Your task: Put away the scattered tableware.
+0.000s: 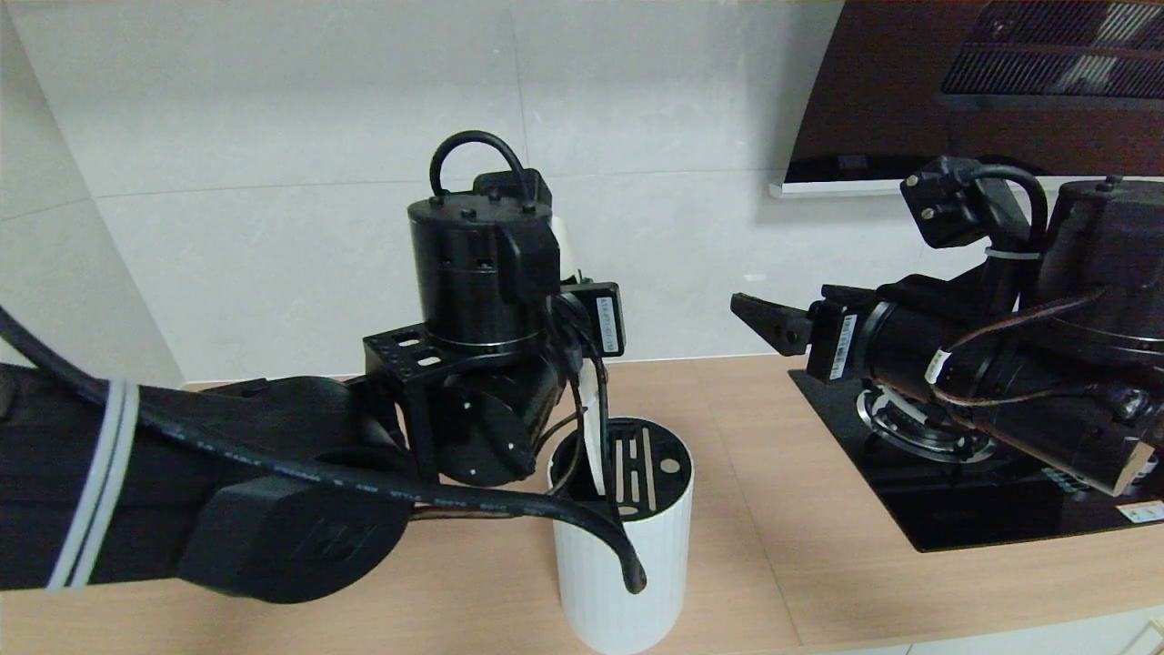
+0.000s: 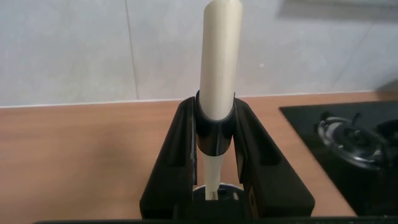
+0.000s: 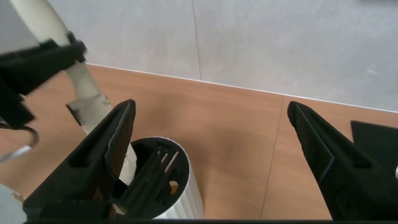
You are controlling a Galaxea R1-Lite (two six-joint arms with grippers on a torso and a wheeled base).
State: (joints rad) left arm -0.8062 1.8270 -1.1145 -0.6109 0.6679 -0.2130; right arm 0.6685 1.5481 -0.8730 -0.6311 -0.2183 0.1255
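The left gripper (image 2: 216,121) is clamped on a cream utensil (image 2: 221,50), its 2 fingers (image 2: 180,149) pressing the round handle from either side about midway along it. The utensil stands close to upright. The handle end rises above the gripper, and the wider, flatter end hangs just below it, dipping into the open half of a white holder (image 1: 623,546) directly underneath. Whether the tip has reached the bottom of the holder cannot be told.

The utensil looks light and stiff, more like wood or plastic than anything breakable. Its smooth round handle could swivel or slide in a 2-sided pinch, so mid-handle, where it is held now, seems the right place: high enough to clear the rim, low enough to keep the flat end steady. The holder is tall and narrow and probably light, so a utensil catching on its dark slotted top might tip it.

Well off to the right of the left gripper, at about the same height, the right gripper (image 3: 210,109) has its 2 fingers spread wide with nothing between them. It hangs by the left edge of a black stove (image 1: 955,491), toward its back corner, set into the wooden counter (image 1: 746,509). Beyond both grippers are a pale tiled wall (image 1: 273,136) and a dark hood (image 1: 955,91)
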